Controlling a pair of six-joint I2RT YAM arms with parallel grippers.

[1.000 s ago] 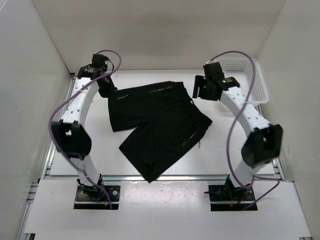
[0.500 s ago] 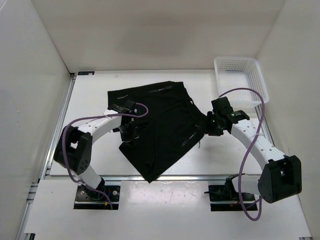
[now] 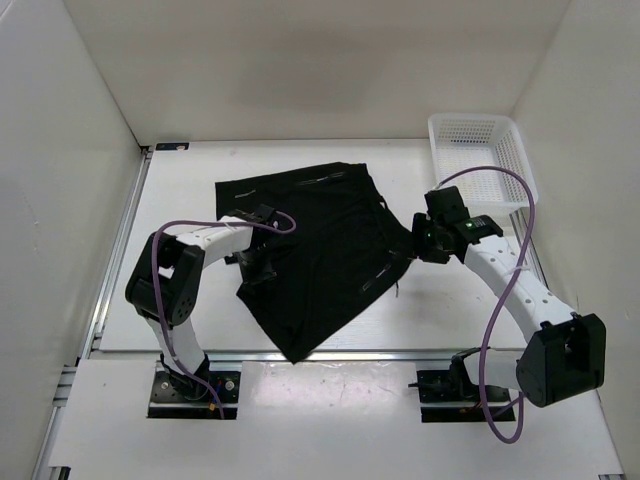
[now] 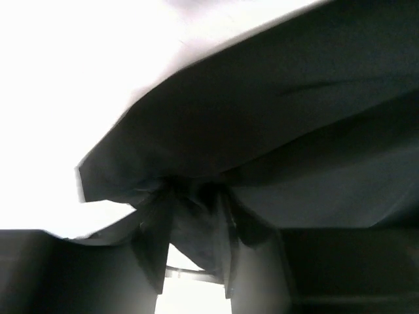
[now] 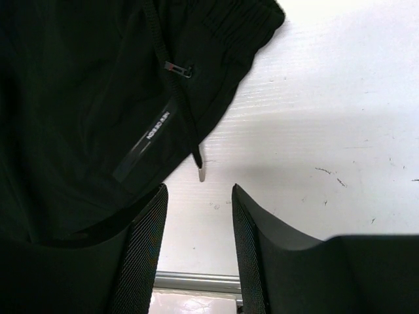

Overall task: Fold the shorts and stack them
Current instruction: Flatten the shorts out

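Observation:
The black shorts [image 3: 320, 245] lie spread on the white table, waistband towards the right and one leg pointing at the near edge. My left gripper [image 3: 256, 268] sits low at the left edge of the near leg. In the left wrist view the left gripper [image 4: 196, 212] is closing on a bunched fold of the shorts [image 4: 275, 131]. My right gripper [image 3: 421, 246] is at the shorts' right edge by the waistband. In the right wrist view the right gripper [image 5: 198, 193] is open over bare table, with the shorts [image 5: 85, 98] and the drawstring tip [image 5: 201, 171] just ahead.
A white mesh basket [image 3: 500, 135] stands at the back right corner, behind the right arm. White walls close in the table on the left, back and right. A metal rail [image 3: 380, 352] runs along the table's near edge.
Both arms came down from the far side onto the shorts. In the last half second the left elbow swung right while its gripper stayed on the leg edge. The right gripper shifted slightly back.

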